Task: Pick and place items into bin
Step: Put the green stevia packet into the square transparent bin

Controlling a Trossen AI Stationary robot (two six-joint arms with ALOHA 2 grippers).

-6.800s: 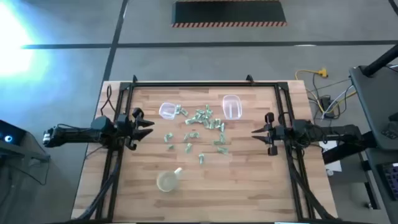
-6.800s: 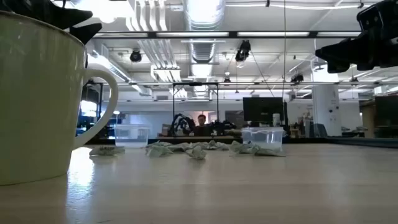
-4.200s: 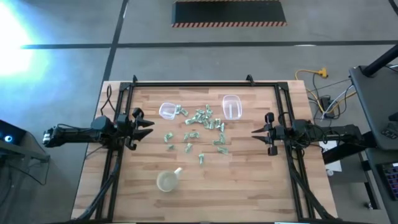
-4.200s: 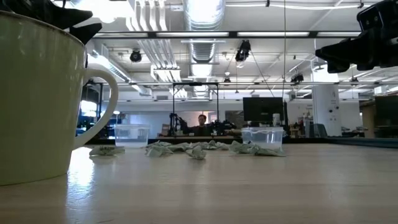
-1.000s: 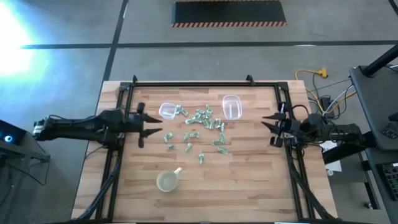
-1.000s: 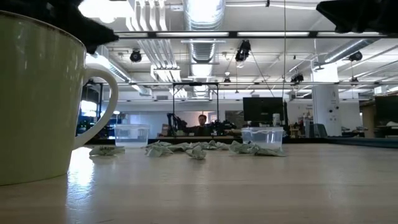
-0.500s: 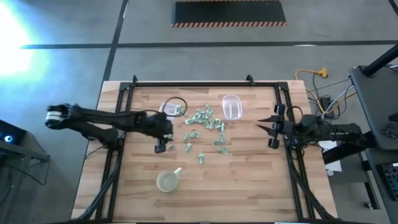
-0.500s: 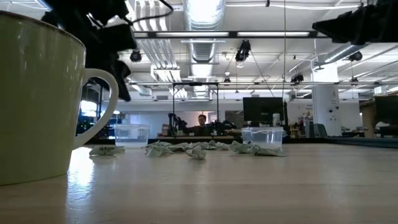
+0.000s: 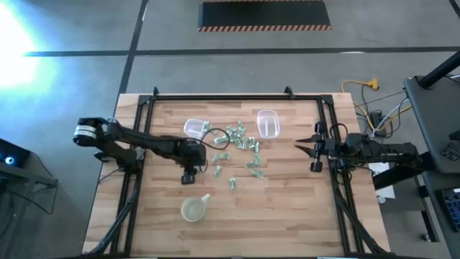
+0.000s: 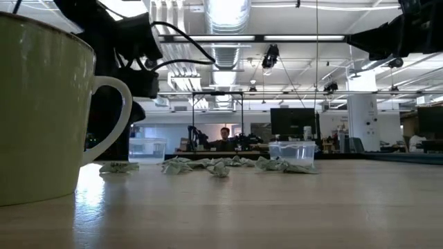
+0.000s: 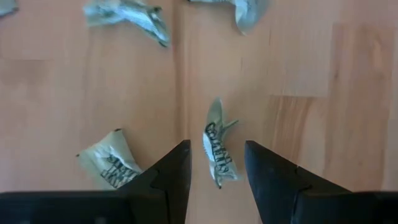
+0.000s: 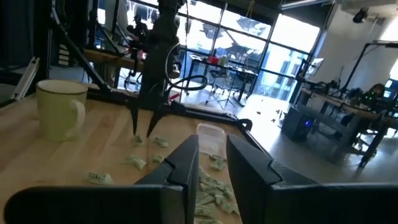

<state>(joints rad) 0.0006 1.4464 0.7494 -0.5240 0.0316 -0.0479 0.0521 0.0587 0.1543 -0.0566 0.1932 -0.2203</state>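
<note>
The left claw (image 9: 189,175) reaches out over the wooden bench (image 9: 287,216), pointing down at the near-left edge of the scattered pieces (image 9: 237,147). In the left wrist view its two dark fingers (image 11: 171,171) stand apart, released, with one crumpled pale green piece (image 11: 219,152) lying flat on the wood between the tips. Another piece (image 11: 111,160) lies just beside the outer side of one finger, and two more (image 11: 127,15) lie farther off on the planks.

The rest of the small green and silvery pieces are spread loosely across the middle of the bench, none of them in a container. Two clear plastic tubs sit at the far side of the scatter: one (image 9: 194,128) at its left end, close to the left arm, the other (image 9: 267,123) at its right end. A yellowish mug (image 9: 195,208) stands by itself nearer the front edge, well apart from the pieces; in the low view it fills the left side (image 10: 48,111).

The right claw (image 9: 310,149) hangs at the right edge of the bench, well apart from the pieces, its fingers (image 12: 180,163) slightly apart and holding nothing. A person (image 10: 224,135) shows far off in the room behind.
</note>
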